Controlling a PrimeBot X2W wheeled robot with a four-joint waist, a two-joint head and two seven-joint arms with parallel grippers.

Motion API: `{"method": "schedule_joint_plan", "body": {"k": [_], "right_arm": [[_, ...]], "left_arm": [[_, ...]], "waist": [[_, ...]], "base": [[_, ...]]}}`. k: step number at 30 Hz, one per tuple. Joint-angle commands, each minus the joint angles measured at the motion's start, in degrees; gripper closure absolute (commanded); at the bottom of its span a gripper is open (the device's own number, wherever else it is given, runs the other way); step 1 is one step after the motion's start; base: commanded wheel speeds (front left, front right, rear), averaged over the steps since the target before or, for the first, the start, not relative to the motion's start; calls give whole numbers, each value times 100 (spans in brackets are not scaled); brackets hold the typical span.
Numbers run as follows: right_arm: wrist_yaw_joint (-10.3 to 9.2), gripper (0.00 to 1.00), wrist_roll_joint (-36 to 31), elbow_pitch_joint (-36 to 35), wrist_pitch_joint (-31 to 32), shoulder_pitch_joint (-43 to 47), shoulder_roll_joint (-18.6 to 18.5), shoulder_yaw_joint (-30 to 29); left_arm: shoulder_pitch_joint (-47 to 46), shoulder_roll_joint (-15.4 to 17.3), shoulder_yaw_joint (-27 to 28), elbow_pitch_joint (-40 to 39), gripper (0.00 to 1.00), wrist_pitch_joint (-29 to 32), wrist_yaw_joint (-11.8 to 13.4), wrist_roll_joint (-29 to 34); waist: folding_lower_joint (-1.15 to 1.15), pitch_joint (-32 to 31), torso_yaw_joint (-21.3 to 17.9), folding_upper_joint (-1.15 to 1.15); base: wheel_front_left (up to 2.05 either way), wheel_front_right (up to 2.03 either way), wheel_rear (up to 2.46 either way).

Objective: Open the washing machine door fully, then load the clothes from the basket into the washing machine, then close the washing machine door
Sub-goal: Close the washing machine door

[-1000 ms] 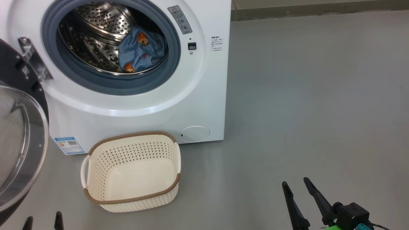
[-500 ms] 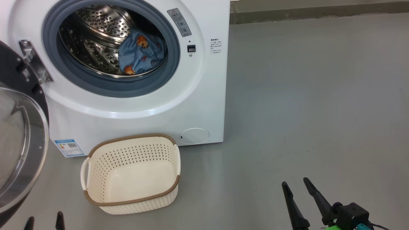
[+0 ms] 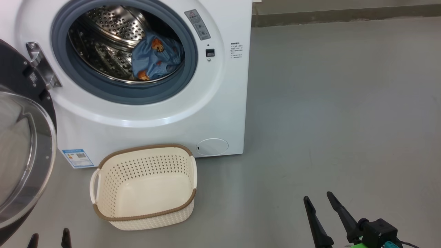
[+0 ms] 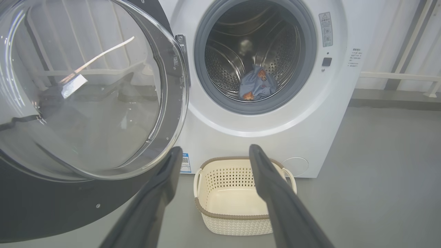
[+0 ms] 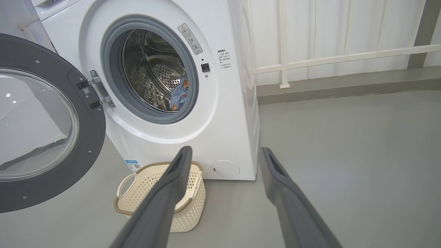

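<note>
Clothes in washing machine; washing machine door open at nine o'clock, basket at six; left gripper, right gripper: jaws spread, holding nothing.

On inspection, the right gripper carries two long, slender black fingers with a matte finish, tapering to narrow blunt points. At their root sits a black boxy housing with rounded corners. Beneath it are a bright green part, a teal connector and a thin black cable. From its own wrist the fingers read dark grey, broad at the base, each with a shallow recessed channel on the inner face near the tip. The left gripper has matching dark fingers, smooth and plain, with rounded tips.
</note>
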Motion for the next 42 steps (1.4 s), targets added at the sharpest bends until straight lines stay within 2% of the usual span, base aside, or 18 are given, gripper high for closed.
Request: {"method": "schedule_joint_plan", "body": {"k": [1, 19, 30, 42], "right_arm": [[9, 0, -26, -124, -27, -77, -9, 145], [9, 0, -13, -140, -27, -39, -9, 137], [9, 0, 6, -81, -27, -71, -9, 212], [9, 0, 27, -2, -27, -116, -9, 294]], "left_arm": [[-178, 40, 167, -121, 0, -37, -12, 56], [-209, 9, 196, -111, 0, -37, -14, 39], [-207, -23, 269, -56, 0, -37, 23, 33], [-220, -42, 241, -44, 0, -37, 80, 65]], "waist": [[0, 4, 7, 0], [0, 36, 160, 0], [0, -18, 617, 0], [0, -23, 1390, 0]], "base": [[0, 0, 0], [0, 0, 0], [0, 0, 0], [0, 0, 0]]}}
